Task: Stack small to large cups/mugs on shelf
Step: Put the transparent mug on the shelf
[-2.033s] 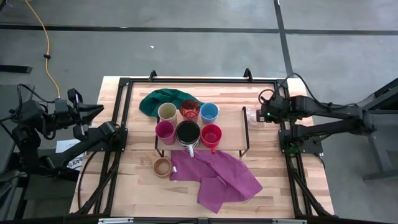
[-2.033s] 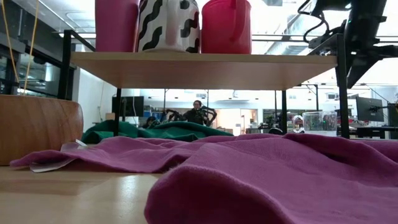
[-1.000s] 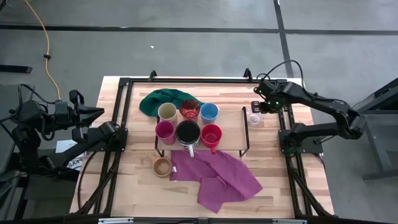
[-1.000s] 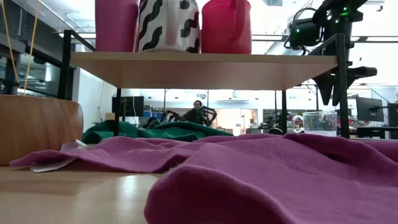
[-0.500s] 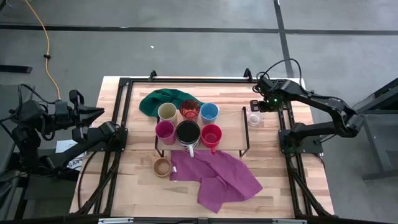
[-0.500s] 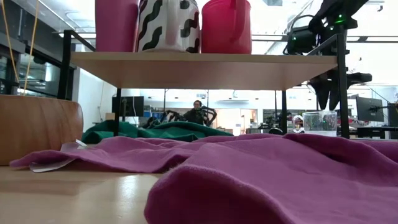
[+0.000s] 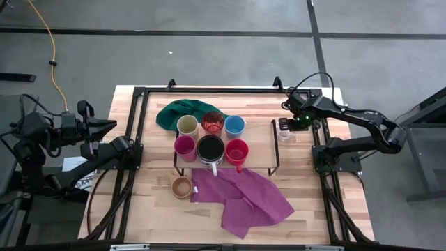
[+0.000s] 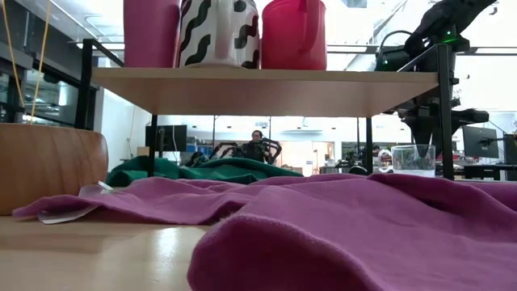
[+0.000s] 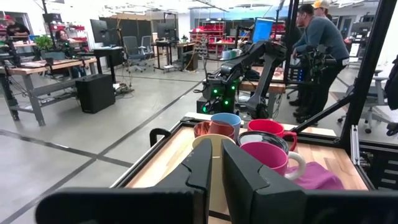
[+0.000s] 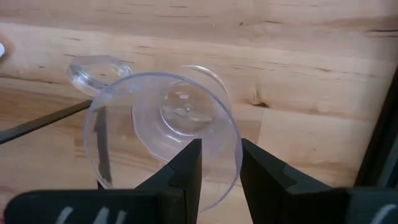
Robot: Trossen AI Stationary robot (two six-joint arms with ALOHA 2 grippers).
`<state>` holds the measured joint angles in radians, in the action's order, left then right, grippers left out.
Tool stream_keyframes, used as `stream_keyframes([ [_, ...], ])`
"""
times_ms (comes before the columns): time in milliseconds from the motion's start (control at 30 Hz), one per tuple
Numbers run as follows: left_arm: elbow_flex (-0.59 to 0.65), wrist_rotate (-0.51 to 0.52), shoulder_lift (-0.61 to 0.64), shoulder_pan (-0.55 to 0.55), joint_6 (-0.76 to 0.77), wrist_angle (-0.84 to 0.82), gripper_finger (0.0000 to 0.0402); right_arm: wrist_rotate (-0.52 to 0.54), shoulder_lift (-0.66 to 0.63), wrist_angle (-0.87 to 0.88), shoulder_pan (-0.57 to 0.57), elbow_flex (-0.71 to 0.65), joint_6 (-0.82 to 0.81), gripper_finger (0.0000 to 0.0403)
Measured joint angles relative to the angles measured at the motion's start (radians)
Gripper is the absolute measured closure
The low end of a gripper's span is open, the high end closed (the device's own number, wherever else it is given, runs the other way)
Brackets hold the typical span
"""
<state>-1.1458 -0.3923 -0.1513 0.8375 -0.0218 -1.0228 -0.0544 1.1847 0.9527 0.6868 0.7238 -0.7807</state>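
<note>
The clear glass cup (image 10: 163,134) stands upright on its base on the tabletop, just right of the shelf (image 7: 259,138); it also shows in the high view (image 7: 284,132) and the low view (image 8: 415,158). My right gripper (image 10: 221,167) points down over it, slightly open. One finger stands over the cup's mouth and the other outside its rim. Cream (image 7: 187,125), translucent red (image 7: 212,123), blue (image 7: 234,125), magenta (image 7: 185,146), striped (image 7: 210,148) and red (image 7: 237,151) cups stand on the shelf. A wooden cup (image 7: 182,186) stands on the table. My left gripper (image 9: 216,168) waits shut at the table's left edge. My right gripper comes from above with the cup's rim wall (image 10: 236,152) between its two fingers. I cannot tell whether either finger touches the wall. The cup stands upright on the table.
The shelf's black end frame (image 7: 276,143) stands close beside the glass cup. A green cloth (image 7: 180,111) lies behind the shelf and a purple cloth (image 7: 244,199) in front of it. People (image 9: 317,37) stand in the room beyond the table.
My right gripper has come down over the clear glass cup and shifted a little toward the table's middle. The cup has stayed where it was.
</note>
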Motion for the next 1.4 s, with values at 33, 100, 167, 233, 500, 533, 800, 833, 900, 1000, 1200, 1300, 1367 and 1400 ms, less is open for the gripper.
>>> stream_keyframes([
  [33,0.0,0.0,0.0,0.0,0.0,0.002,0.0378,0.001,0.0,-0.003,0.0,0.0,0.0,0.0308],
  [100,0.0,0.0,0.0,0.0,0.004,0.003,0.0378,0.003,0.0,-0.006,0.0,0.0,0.001,0.031],
  [167,0.0,0.0,0.0,0.0,0.003,0.003,0.0378,0.009,0.0,-0.007,0.0,0.0,0.003,0.0316],
  [233,0.0,0.0,0.0,0.0,0.004,0.003,0.0378,0.009,0.0,-0.007,0.0,0.0,0.003,0.0327],
  [500,0.0,0.001,0.0,0.0,0.004,0.003,0.0378,0.009,0.0,-0.005,0.0,0.0,0.012,0.0396],
  [533,0.0,0.001,0.0,0.0,0.004,0.003,0.0378,0.009,0.0,-0.006,0.0,0.0,0.015,0.0399],
  [800,0.0,0.003,0.0,0.0,0.004,0.003,0.0378,0.018,0.0,-0.003,0.0,0.0,0.02,0.0401],
  [833,0.0,0.003,0.0,0.0,0.004,0.003,0.0378,0.018,0.0,-0.001,0.0,0.0,0.02,0.04],
  [900,0.0,0.006,0.0,0.0,0.003,0.003,0.0378,0.018,0.0,0.012,0.0,0.005,0.022,0.0401],
  [1000,0.0,0.009,0.0,0.0,0.003,0.003,0.0378,0.046,0.0,0.049,0.0,0.044,0.036,0.0402],
  [1200,0.0,0.014,0.0,0.0,0.0,0.003,0.0378,0.154,-0.001,0.161,0.004,0.188,0.086,0.0402],
  [1300,0.0,0.014,0.0,0.0,0.0,0.003,0.0378,0.182,-0.001,0.196,0.007,0.256,0.108,0.0402],
  [1367,0.0,0.014,0.0,0.0,0.0,0.003,0.0378,0.209,-0.001,0.218,0.007,0.302,0.118,0.0402],
  [1400,0.0,0.013,0.0,0.0,0.0,0.003,0.0378,0.219,-0.001,0.228,0.007,0.326,0.128,0.0402],
])
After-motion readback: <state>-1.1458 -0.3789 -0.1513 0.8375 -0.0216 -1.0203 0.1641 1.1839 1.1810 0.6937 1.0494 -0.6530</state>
